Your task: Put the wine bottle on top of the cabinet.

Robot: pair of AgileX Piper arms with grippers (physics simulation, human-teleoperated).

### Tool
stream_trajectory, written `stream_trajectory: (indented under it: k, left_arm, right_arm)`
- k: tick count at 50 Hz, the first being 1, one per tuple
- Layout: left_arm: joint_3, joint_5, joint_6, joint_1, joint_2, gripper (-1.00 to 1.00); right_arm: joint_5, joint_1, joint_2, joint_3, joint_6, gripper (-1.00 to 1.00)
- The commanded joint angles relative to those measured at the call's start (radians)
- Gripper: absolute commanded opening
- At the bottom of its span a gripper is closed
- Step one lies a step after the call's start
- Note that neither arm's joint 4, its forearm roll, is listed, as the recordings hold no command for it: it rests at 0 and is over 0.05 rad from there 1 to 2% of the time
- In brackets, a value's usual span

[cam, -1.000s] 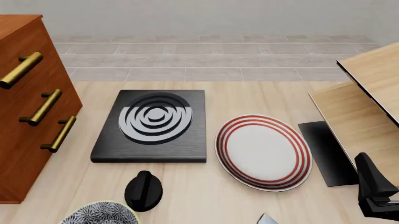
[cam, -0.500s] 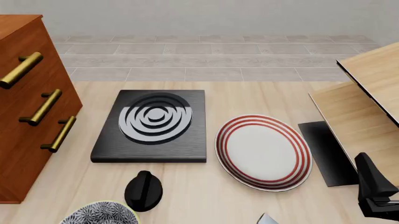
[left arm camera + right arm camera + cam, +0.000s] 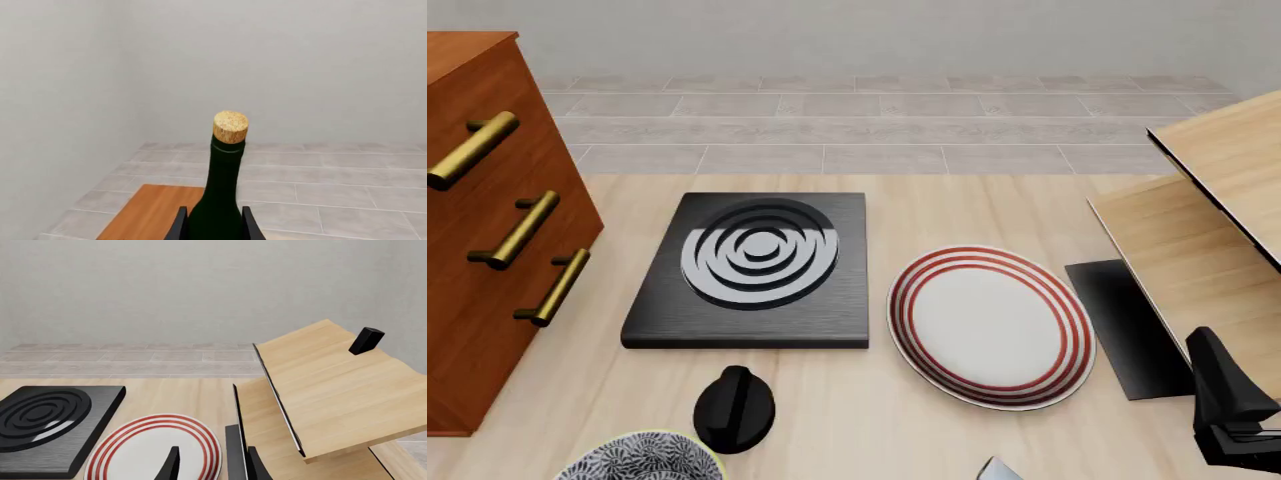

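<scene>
The left tool (image 3: 213, 227) is clamped on the wine bottle (image 3: 220, 200), held upright with its cork (image 3: 231, 126) up, above the cabinet (image 3: 150, 212) top. The right tool (image 3: 212, 465) is apart and empty over the striped plate (image 3: 150, 447) on the desk (image 3: 868, 420)

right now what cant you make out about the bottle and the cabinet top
- Wine bottle: its base and label are cut off by the left wrist view's edge; absent from the front view.
- Whether it rests on the cabinet top: contact lies below that edge.
- Left end effector: only the fingertips show.
- Cabinet top in the front view: cropped by the frame's left edge.
</scene>
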Motion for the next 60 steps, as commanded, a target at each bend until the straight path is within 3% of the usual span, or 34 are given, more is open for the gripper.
stream_trajectory:
  k: [1,22,60]
  left_arm:
    - [-0.011,-0.019,0.017,0.040,0.021,-1.00]
    - [0.051,-0.103,-0.006,0.121,0.073,-1.00]
    - [0.271,-0.316,-0.015,0.210,0.102,-1.00]
  right_arm:
    - [0.000,0.000,0.000,0.000,0.000,1.00]
    - [0.000,0.000,0.000,0.000,0.000,1.00]
    - [0.000,0.000,0.000,0.000,0.000,1.00]
